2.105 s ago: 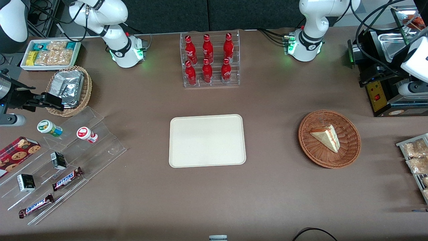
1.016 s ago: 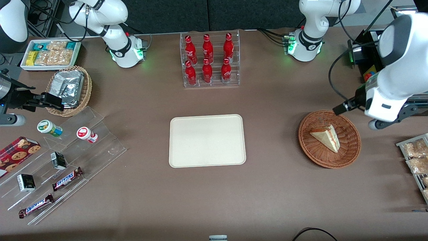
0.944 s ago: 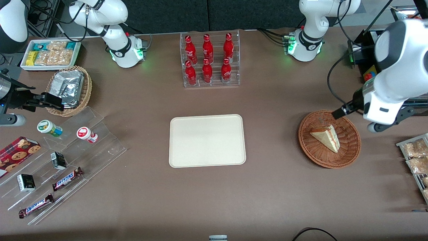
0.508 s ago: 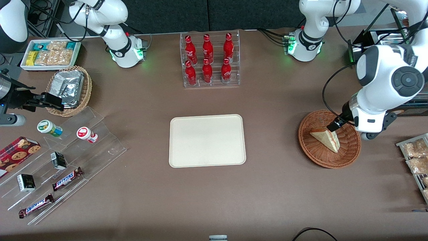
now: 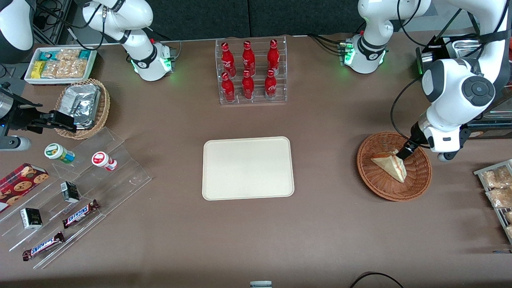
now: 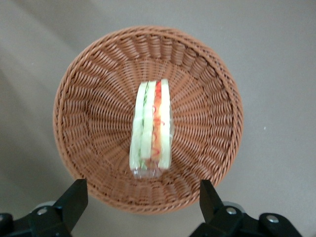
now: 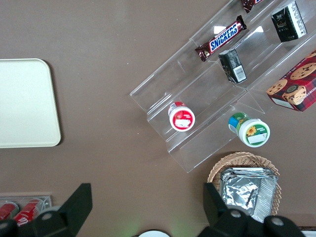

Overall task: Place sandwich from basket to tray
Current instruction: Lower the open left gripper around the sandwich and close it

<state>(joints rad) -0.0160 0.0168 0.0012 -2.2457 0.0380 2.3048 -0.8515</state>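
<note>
The sandwich (image 5: 390, 164), a pale wedge with red and green filling along its cut edge, lies in the round reddish-brown wicker basket (image 5: 380, 192) toward the working arm's end of the table. My gripper (image 5: 403, 155) hangs just above the basket, over the sandwich's wide end. In the left wrist view the gripper (image 6: 142, 200) is open, its black fingers (image 6: 74, 197) spread wide above the basket's rim (image 6: 79, 98), with the sandwich (image 6: 150, 131) lying apart from them. The cream-white tray (image 5: 248, 168) sits mid-table, also shown in the right wrist view (image 7: 24, 103).
A clear rack of red bottles (image 5: 251, 72) stands farther from the camera than the tray. A metal rack of snack packets (image 5: 496, 192) lies beside the basket at the table's end. A black machine (image 5: 452, 108) stands close to the working arm.
The working arm swung in from its end of the table and came down over the basket. Its gripper now hangs above the sandwich. The sandwich has not moved.
</note>
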